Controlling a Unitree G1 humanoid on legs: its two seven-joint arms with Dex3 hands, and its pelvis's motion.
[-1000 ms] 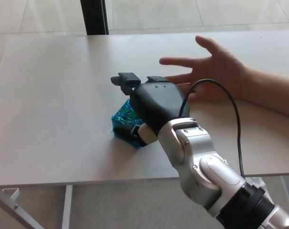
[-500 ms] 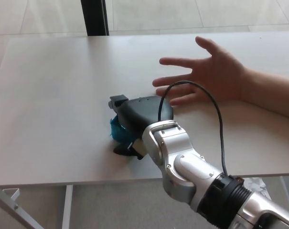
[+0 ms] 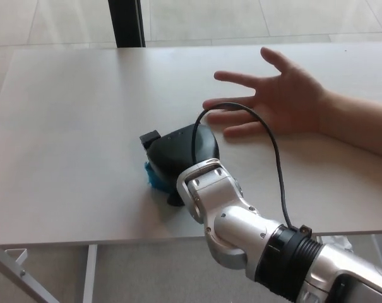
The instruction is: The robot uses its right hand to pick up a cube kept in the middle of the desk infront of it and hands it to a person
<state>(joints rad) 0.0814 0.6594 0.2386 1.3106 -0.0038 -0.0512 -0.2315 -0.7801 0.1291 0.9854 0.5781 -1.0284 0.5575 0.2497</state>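
Mostly hidden under the right robot hand (image 3: 178,153): the cube (image 3: 154,177), only a sliver of translucent blue-green showing at the hand's 8 o'clock edge, resting on the white surface (image 3: 71,120) near its middle. Fingers tucked beneath the black shell, so cannot tell whether clamped on the cube or merely over it. One fingertip poking out at 10 o'clock. Black cable (image 3: 266,139) looping from the hand's back toward the silver forearm (image 3: 235,227). At 2 o'clock from the cube, a person's hand (image 3: 279,95), fingers spread, arm cut off by the frame's right edge. Left robot hand out of sight.
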